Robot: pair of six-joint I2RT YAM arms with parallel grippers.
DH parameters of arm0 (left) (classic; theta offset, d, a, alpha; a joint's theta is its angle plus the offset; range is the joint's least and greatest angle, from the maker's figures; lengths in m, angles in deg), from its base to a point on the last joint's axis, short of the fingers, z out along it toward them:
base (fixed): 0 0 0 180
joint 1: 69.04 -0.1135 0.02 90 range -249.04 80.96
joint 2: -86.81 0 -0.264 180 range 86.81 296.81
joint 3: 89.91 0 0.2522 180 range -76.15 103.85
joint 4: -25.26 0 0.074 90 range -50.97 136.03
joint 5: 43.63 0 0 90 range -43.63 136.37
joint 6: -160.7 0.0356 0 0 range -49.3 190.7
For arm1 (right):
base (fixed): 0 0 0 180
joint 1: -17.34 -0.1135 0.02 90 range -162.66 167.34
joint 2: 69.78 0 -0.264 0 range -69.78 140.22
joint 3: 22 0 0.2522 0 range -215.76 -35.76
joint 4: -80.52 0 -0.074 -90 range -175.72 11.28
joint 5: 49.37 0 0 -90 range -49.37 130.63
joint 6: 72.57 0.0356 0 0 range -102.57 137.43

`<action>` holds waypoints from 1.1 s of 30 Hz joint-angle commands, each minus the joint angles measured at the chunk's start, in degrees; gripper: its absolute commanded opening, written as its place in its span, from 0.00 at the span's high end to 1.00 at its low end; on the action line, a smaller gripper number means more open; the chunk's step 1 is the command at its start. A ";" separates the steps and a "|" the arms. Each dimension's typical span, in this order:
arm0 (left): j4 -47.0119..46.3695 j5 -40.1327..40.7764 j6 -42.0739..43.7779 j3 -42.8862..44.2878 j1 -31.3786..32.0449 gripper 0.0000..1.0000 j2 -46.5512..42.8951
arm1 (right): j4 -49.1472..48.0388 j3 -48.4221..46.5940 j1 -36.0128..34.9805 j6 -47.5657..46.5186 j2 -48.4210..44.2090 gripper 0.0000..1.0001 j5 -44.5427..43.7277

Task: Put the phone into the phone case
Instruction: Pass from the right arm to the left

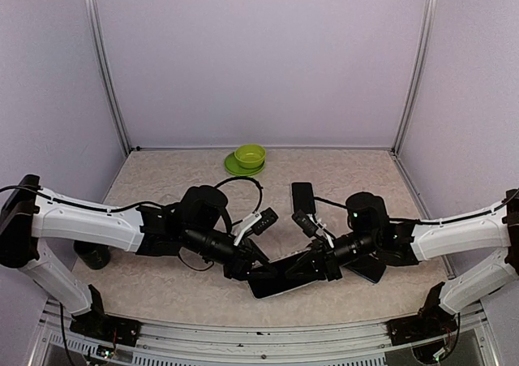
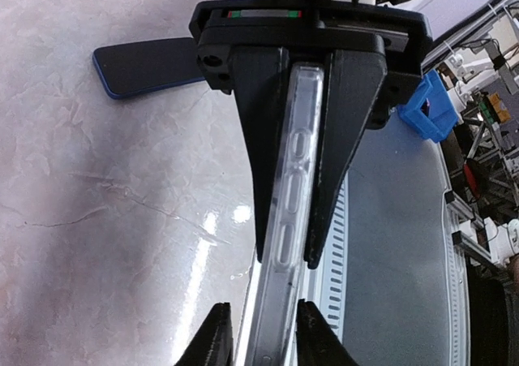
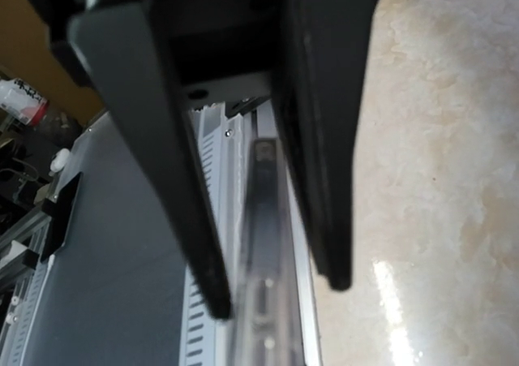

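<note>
The phone case (image 1: 280, 278) is clear-edged and looks dark from above. It is held off the table between both arms, near the front edge. In the left wrist view the case (image 2: 296, 163) shows edge-on, with my right gripper (image 2: 285, 252) clamped on it. My left gripper (image 2: 263, 338) straddles its nearer end: one fingertip touches, the other stands slightly off. The right wrist view shows the case (image 3: 261, 220) between the left gripper's fingers. A black phone (image 1: 302, 195) lies flat on the table behind the grippers.
A dark flat slab with a blue edge (image 1: 369, 270) (image 2: 146, 66) lies under the right arm. A green bowl on a green plate (image 1: 249, 159) stands at the back. A dark cup (image 1: 93, 256) sits at the left. The table's slotted front rail (image 2: 328, 301) runs just beside the case.
</note>
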 commanded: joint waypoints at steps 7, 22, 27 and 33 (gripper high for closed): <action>-1.45 -2.86 1.36 0.44 0.45 0.93 0.02 | -1.18 -2.57 -0.64 -2.71 -0.76 0.92 1.08; -9.71 -1.88 -4.32 -3.58 -0.70 1.00 -0.50 | 3.24 -4.12 -0.50 -5.10 -0.77 0.42 -6.30; -13.10 -0.03 -7.09 -5.80 -2.14 1.00 -2.52 | 5.56 -4.90 0.48 -4.23 -2.84 0.23 -9.94; -17.39 1.80 -10.36 -9.20 -3.84 1.00 -5.38 | 5.97 -3.64 3.06 -2.17 -7.18 0.14 -13.74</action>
